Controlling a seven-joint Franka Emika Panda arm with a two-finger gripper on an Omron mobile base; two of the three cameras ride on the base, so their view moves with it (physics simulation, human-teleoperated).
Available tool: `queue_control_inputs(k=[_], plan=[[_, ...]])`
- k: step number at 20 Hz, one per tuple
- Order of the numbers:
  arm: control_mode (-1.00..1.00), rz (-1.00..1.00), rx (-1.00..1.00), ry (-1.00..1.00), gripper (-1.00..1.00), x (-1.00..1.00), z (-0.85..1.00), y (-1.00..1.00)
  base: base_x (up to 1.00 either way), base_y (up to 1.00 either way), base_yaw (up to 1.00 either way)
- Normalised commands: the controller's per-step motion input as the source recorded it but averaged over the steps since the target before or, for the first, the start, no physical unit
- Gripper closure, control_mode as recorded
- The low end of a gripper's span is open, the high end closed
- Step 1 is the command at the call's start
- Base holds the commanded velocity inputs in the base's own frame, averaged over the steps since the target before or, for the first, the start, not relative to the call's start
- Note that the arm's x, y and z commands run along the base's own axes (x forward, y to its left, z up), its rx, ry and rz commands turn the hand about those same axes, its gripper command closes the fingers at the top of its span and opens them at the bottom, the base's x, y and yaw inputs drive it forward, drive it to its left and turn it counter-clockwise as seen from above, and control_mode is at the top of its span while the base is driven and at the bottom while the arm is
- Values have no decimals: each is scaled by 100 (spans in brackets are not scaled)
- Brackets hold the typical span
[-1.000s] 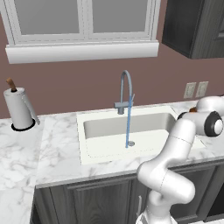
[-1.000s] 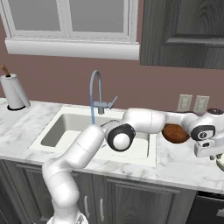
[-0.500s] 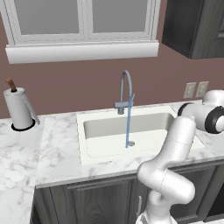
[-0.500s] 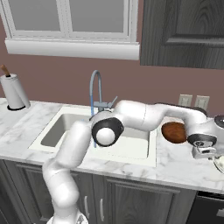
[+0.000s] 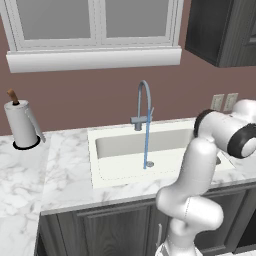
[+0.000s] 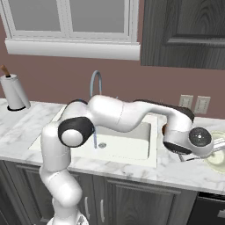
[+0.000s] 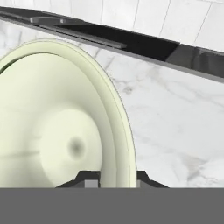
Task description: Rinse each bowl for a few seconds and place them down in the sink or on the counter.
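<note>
A pale cream bowl (image 7: 61, 131) looms close in the hand view, its inside facing the camera. My gripper (image 7: 118, 177) is shut on its rim, one fingertip on each side. In the right base view that bowl (image 6: 218, 159) sits low over the marble counter (image 6: 176, 173) right of the sink (image 6: 127, 151), with the gripper (image 6: 211, 149) at its left edge. I cannot tell whether the bowl touches the counter. A reddish-brown bowl (image 6: 163, 129) peeks out behind my forearm. Water runs from the grey faucet (image 5: 145, 102) into the sink (image 5: 120, 150).
A paper towel roll (image 5: 22, 125) stands on the counter far left of the sink. Wall outlets (image 6: 195, 104) sit behind the bowls. A dark strip (image 7: 131, 41) borders the counter past the pale bowl. My arm stretches across the front of the sink.
My elbow has swung left across the sink, and the forearm now covers most of the reddish-brown bowl. The hand has stayed at the pale bowl and dipped slightly.
</note>
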Motion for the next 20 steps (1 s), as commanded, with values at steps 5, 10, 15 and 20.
queue_control_inputs(k=[5, 10, 15, 20], plan=[[-100, 13, -17, 0, 100, -21, 55, 56, 0, 0, 0], [-100, 12, -11, 14, 100, -24, 66, 51, 0, 0, 0], [-100, 9, -9, 17, 100, -24, 72, 44, 0, 0, 0], [-100, 9, -10, 17, 100, -15, 66, 46, 0, 0, 0]])
